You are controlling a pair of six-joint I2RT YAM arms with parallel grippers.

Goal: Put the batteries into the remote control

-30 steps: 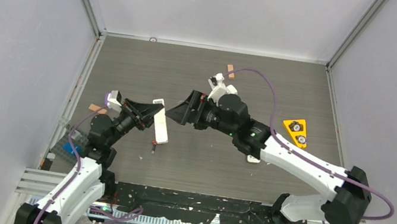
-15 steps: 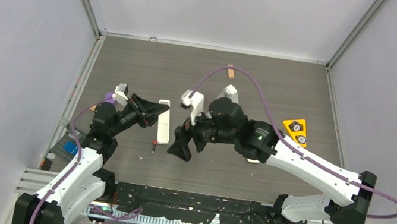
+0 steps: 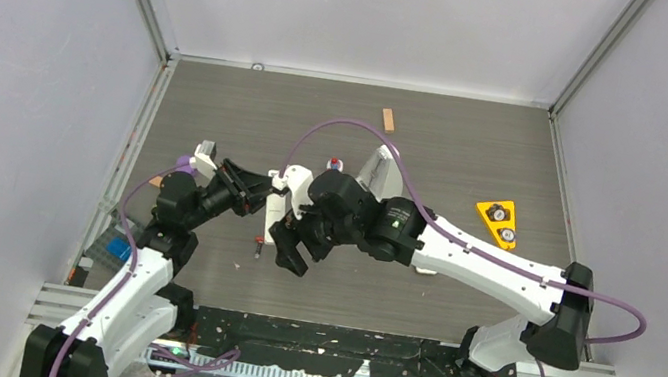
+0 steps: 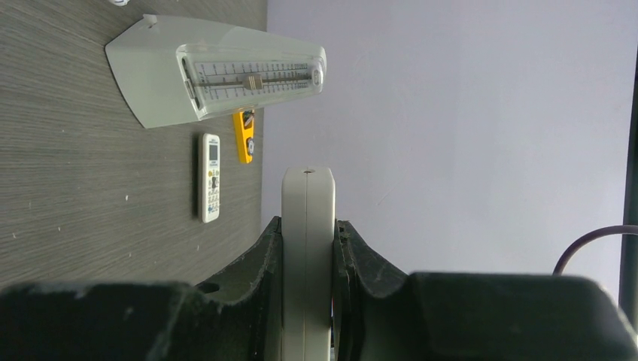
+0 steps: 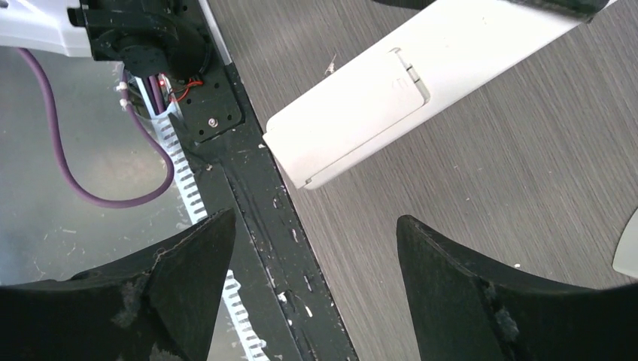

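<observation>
Pinching the remote (image 4: 307, 241) across its thin edges, my left fingers (image 4: 353, 263) hold it clear of the bench. My right fingers (image 5: 459, 278) are spread wide, facing its cover (image 5: 353, 94) end without touching. It looks light, stiff and smooth, probably slippery, so I'd press the cover at its small catch, gently.

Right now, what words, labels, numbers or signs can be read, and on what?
Nothing legible.
On the metronome: scale marks, too small.
On the small remote: button print, blurred.
On the yellow wedge: two dials, unreadable.
On the long remote: no print visible.
</observation>
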